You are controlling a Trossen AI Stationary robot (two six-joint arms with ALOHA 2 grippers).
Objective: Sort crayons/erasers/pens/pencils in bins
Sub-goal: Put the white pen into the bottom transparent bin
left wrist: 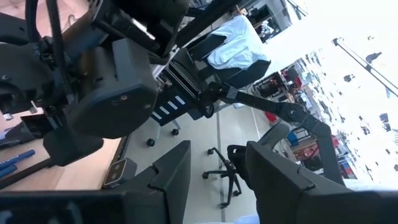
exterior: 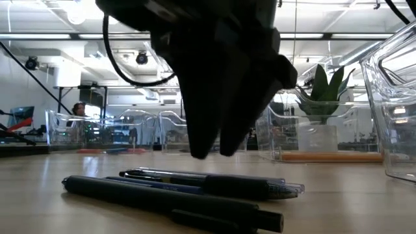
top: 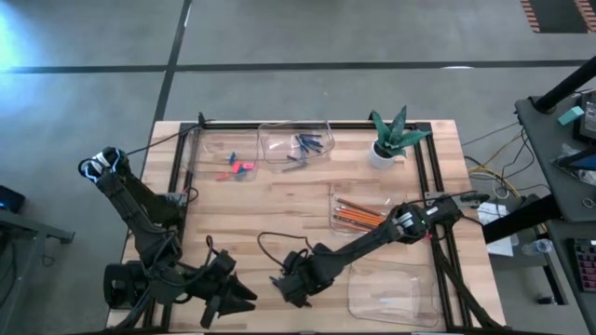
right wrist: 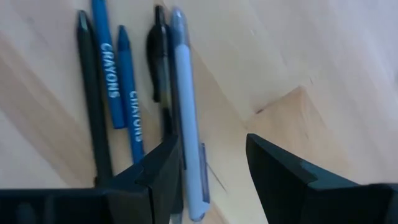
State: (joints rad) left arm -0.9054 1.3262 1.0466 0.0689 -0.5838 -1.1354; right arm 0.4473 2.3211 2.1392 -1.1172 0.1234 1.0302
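**Meanwhile, at the sorting table: your right gripper hangs over the last pens and crayons**

Overhead, your left gripper (top: 226, 300) waits at the near left edge of the wooden table (top: 279, 209), fingers spread with nothing between them; its wrist camera looks off the table into the room. At the far left, a clear bin (top: 226, 154) holds pink erasers (top: 244, 167) and two blue pieces. Just beside it, a second bin (top: 296, 141) holds blue crayons (top: 307, 142). At near centre, your right gripper (top: 291, 290) points down over a small cluster lying loose on the wood. From its wrist camera you see two blue crayons (right wrist: 121, 81) labelled CRAYONS side by side, a dark pen (right wrist: 93, 106) on one side of them, and a black pen (right wrist: 160, 68) touching a pale grey pen (right wrist: 186, 118) on the other. The fingers (right wrist: 158, 171) stand partly open above the grey pen, holding nothing. From table height, the gripper tips hover just above the pens (exterior: 188, 192), not touching. Farther right, a potted plant (top: 391, 138) stands at the far edge, a third bin (top: 368, 212) holds orange pencils (top: 358, 216), and a fourth bin (top: 396, 293) sits at the near right corner.
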